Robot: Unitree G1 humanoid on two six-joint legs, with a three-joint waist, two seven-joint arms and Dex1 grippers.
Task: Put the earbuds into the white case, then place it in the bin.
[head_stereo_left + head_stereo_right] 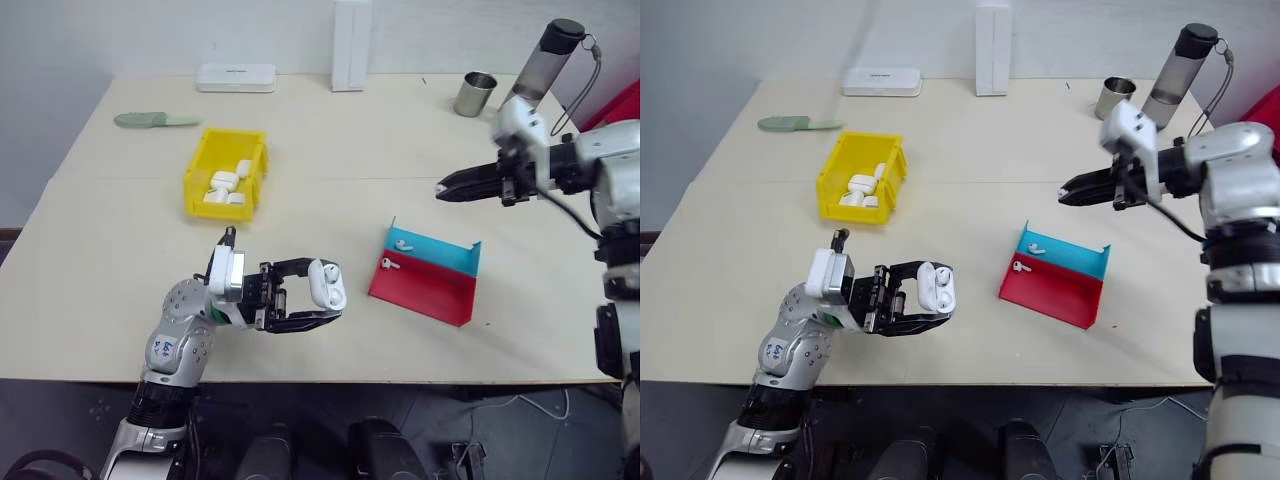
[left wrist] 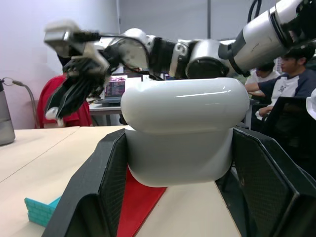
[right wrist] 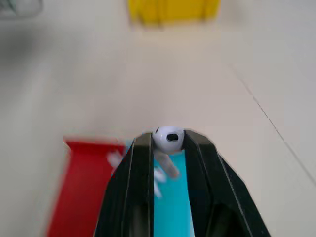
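- The left gripper [image 1: 318, 297] hovers above the table's [image 1: 120, 260] near edge, its fingers clamped on the case [image 1: 326, 284], whose lid is open.
- The right gripper [image 1: 441, 188] hangs in the air past the tray [image 1: 425, 290], pinching one earbud [image 3: 168, 138] between its fingertips.
- Two earbuds [image 1: 396, 253] lie in the red-and-blue tray.
- The bin [image 1: 225, 175] sits well left of the tray, with white pieces inside.
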